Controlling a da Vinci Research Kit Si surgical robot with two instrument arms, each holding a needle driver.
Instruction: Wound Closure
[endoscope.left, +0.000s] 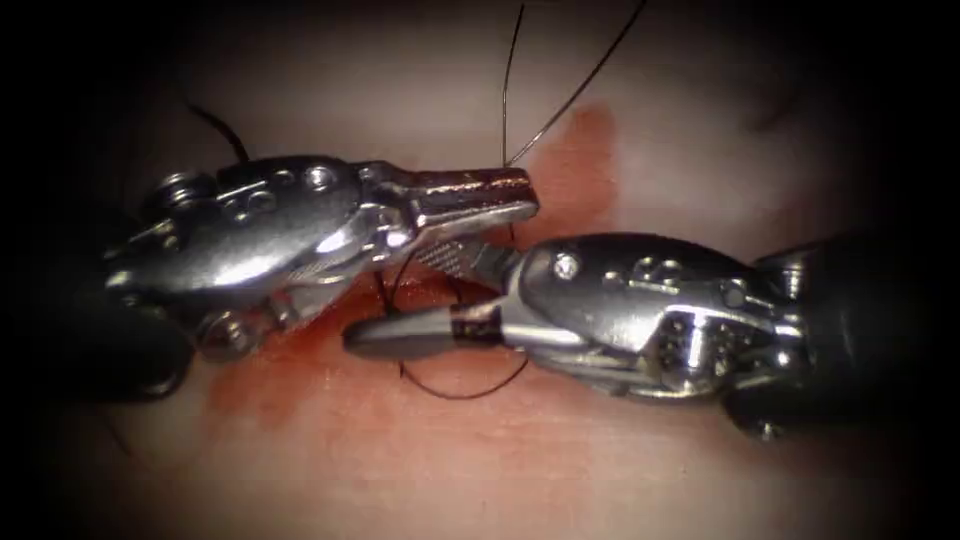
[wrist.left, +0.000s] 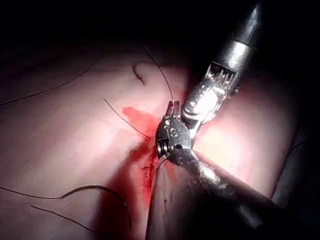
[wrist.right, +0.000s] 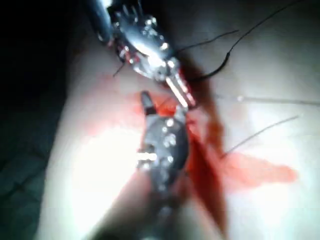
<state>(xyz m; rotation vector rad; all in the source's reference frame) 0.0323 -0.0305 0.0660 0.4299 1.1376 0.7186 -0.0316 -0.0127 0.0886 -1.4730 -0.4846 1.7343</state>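
red fluid (endoscope.left: 575, 165), pale tissue (endoscope.left: 700, 140), dark surround

Red fluid (endoscope.left: 580, 160) spreads in a long smear, fading to paler patches at its ends.

Black thread (endoscope.left: 560, 95), red fluid (endoscope.left: 575, 165)

Thread (endoscope.left: 560, 100) runs off the endoscope view's top edge, both strands cut off. Cut in the tissue (endoscope.left: 600, 440) mostly hidden under the left tool (endoscope.left: 500, 195) and right tool (endoscope.left: 455, 300); can't tell if a needle sits beneath them. Right wrist view: right tool's tip (wrist.right: 146, 100) blurred, what it grips unreadable; both shafts lost in dark edges.
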